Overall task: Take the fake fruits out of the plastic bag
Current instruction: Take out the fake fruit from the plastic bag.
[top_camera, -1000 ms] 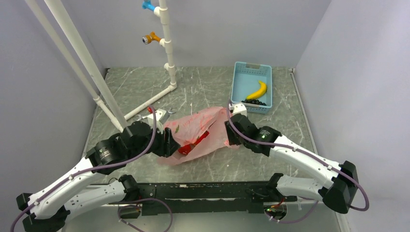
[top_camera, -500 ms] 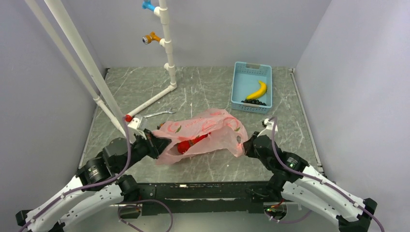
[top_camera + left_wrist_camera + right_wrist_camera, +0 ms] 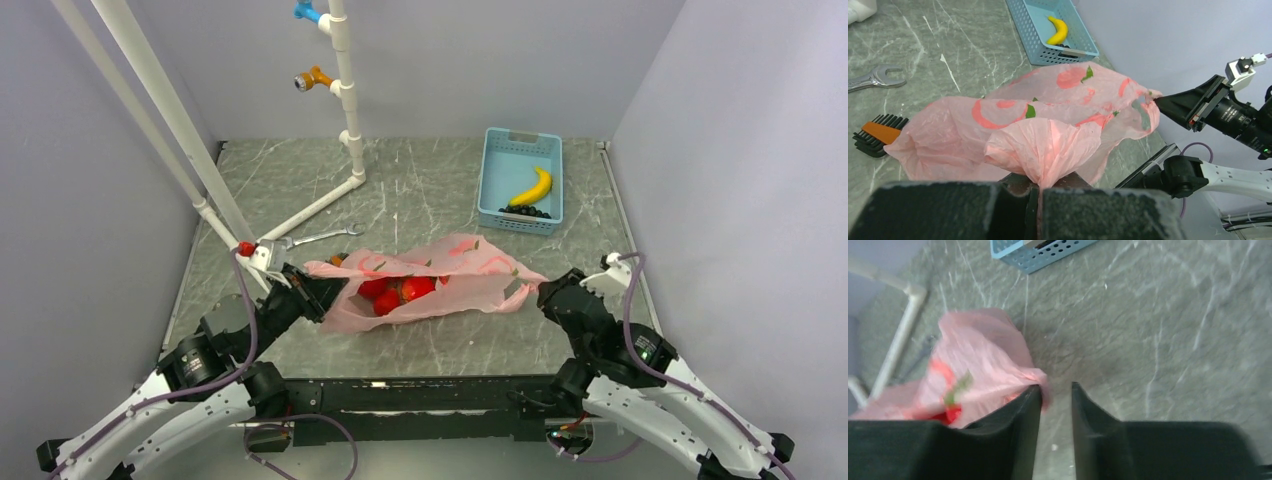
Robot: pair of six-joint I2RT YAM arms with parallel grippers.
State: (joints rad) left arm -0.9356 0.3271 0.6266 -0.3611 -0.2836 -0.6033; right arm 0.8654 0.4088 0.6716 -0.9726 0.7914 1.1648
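The pink plastic bag [image 3: 455,272] lies stretched left to right on the table. Glossy red fake fruits [image 3: 400,289] show through its near side; the grapes and the darker piece cannot be made out. My left gripper [image 3: 318,297] is shut on the bag's bunched left end, as the left wrist view [image 3: 1039,184] shows with plastic [image 3: 1048,130] pinched between the jaws. My right gripper [image 3: 546,291] is at the bag's right tip. In the right wrist view [image 3: 1055,388] its jaws stand a little apart, and the bag's edge [image 3: 980,362] touches the left fingertip [image 3: 1034,392].
A blue basket [image 3: 494,176] at the back right holds a yellow banana [image 3: 532,186] and black grapes [image 3: 528,211]. A wrench [image 3: 318,237] and a white pipe frame [image 3: 350,130] stand at the back left. An orange-and-black hex key set lies beside the bag.
Both arms have moved apart and up a little, pulling the bag out long and flat. The red fruits inside have shifted toward the middle.
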